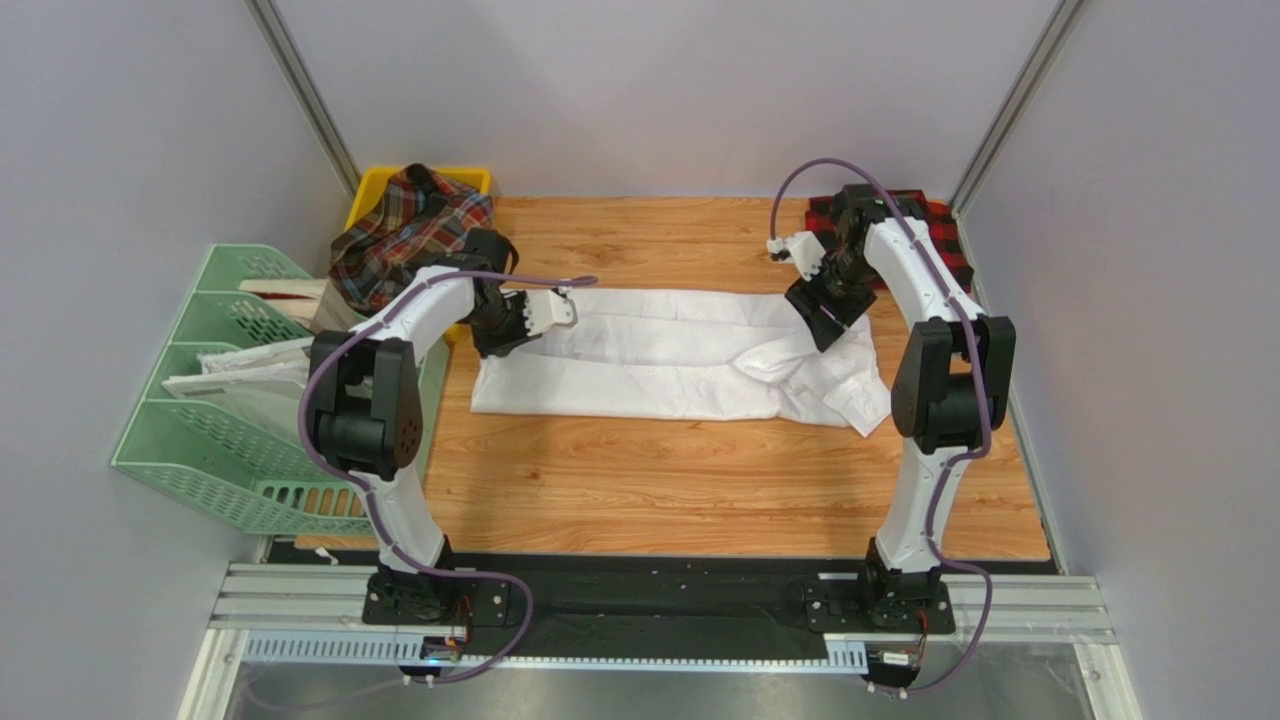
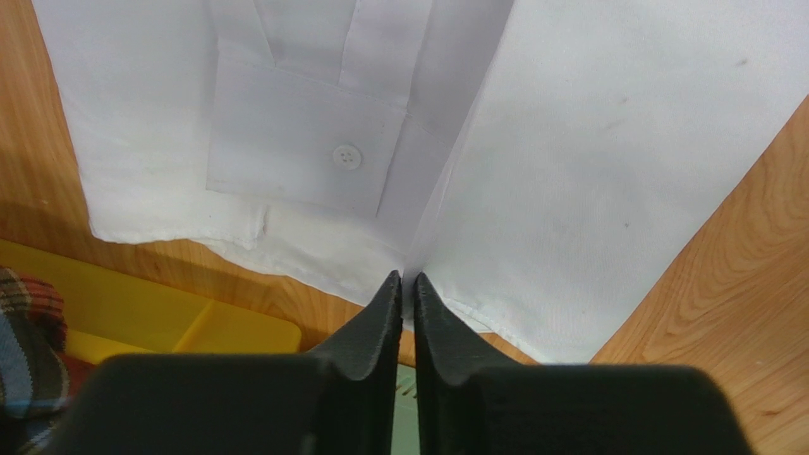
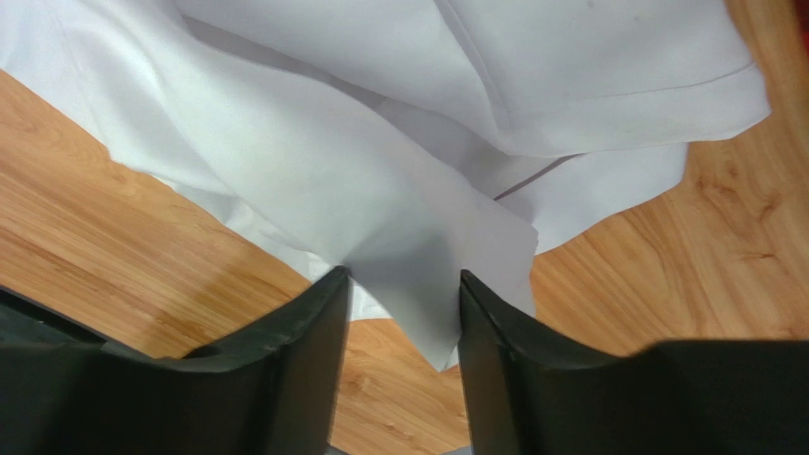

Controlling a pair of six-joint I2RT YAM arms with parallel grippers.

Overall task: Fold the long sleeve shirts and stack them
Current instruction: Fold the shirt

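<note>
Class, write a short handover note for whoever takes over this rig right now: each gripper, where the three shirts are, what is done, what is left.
Left gripper: jaws nearly shut, seemingly pinching the white shirt at its left-end hem.
Right gripper: open, with a loose flap of the white shirt between its jaws.
The white shirt lies mid-table as a long strip, one cuff folded onto it. The checked shirt sits at the far right corner. The tartan shirt is bunched in the yellow bin.
Done: lengthwise fold, seemingly.
Left: fold the white shirt shorter, fold the tartan, stack.
</note>
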